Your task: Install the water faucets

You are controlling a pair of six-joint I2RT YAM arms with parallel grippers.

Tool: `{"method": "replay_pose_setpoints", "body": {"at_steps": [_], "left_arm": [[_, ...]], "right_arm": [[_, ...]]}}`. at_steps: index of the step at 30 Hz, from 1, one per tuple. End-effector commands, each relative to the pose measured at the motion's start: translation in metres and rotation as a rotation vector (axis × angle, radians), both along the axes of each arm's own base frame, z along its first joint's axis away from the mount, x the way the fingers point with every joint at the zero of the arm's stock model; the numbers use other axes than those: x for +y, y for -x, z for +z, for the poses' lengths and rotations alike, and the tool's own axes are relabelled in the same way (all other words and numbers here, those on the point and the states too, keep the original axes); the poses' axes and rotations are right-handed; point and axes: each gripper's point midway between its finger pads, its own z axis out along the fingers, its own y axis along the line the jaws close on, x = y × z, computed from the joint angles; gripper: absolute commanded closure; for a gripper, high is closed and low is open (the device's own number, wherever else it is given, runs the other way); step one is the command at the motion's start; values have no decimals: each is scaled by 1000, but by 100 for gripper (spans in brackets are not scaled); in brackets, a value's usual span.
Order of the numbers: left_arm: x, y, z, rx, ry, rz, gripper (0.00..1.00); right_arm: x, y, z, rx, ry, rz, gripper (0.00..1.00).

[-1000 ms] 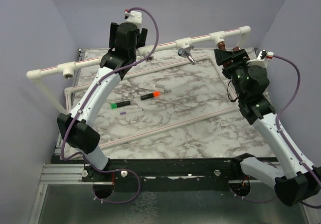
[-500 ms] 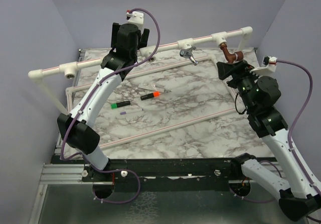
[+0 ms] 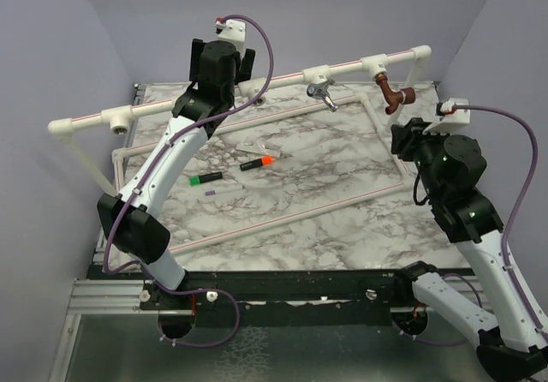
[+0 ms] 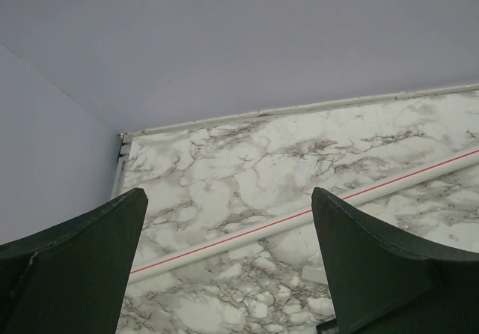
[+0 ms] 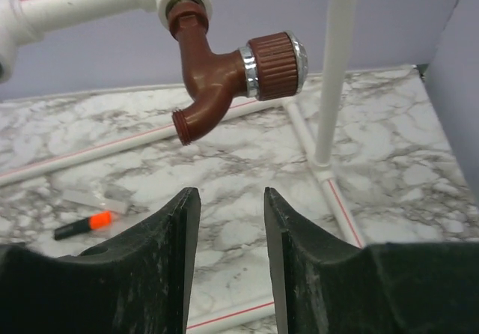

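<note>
The copper-coloured faucet (image 3: 393, 93) hangs from a white tee (image 3: 374, 63) on the raised pipe at the back right; the right wrist view shows it (image 5: 224, 79) screwed in, spout pointing down-left. The chrome faucet (image 3: 321, 92) hangs from the neighbouring tee (image 3: 315, 72). My right gripper (image 3: 402, 136) is partly closed and empty, drawn back below the copper faucet; its fingers (image 5: 179, 229) stand apart under it. My left gripper (image 3: 220, 56) is open and empty, up by the pipe at the back left, its fingers (image 4: 352, 244) wide over the marble.
A white pipe frame (image 3: 257, 219) lies on the marble table. An orange-capped marker (image 3: 257, 163) and a green-capped marker (image 3: 205, 178) lie mid-table. An open tee (image 3: 115, 122) sits on the raised pipe at the left. Purple walls enclose the sides and back.
My right gripper has let go of the copper faucet and pulled back toward the near right. The faucet stays on its tee. The left arm has not moved.
</note>
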Motion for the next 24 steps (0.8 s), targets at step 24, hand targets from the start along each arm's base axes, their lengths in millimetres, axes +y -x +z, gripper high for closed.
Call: {"method": "replay_pose_setpoints", "body": {"at_steps": [24], "left_arm": [[-52, 9, -61, 159, 22, -165, 8]], "right_arm": [[0, -21, 14, -416, 1271, 115, 33]]}}
